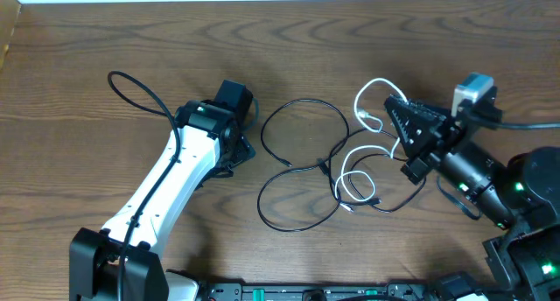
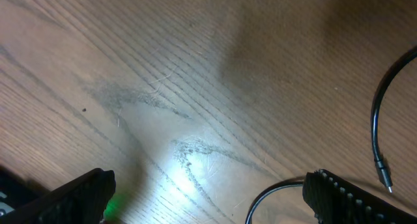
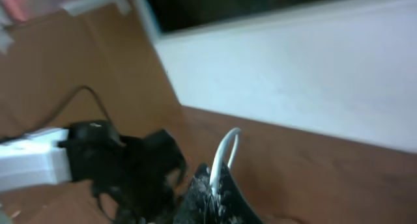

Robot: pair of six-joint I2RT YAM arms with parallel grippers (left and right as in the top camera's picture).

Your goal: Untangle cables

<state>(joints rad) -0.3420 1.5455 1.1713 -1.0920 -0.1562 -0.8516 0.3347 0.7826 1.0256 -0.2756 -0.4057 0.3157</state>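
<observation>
Right hand [image 1: 394,108] clamps the white cable [image 3: 223,149], left hand [image 2: 212,198] gapes empty beside the black cables [image 1: 324,167] looped on the worktop [image 1: 87,38], strands crossed, so most untangling looks left.

We see the cables [image 1: 324,165] on the table [image 1: 87,56] between our grippers: left gripper [image 1: 234,150] just left of their loops, right gripper [image 1: 398,108] at their right end.

Right tool [image 3: 210,188] clamped on white cable [image 3: 226,148], loop rising above, left arm [image 3: 39,163] beyond, wooden table [image 3: 319,168]
</observation>
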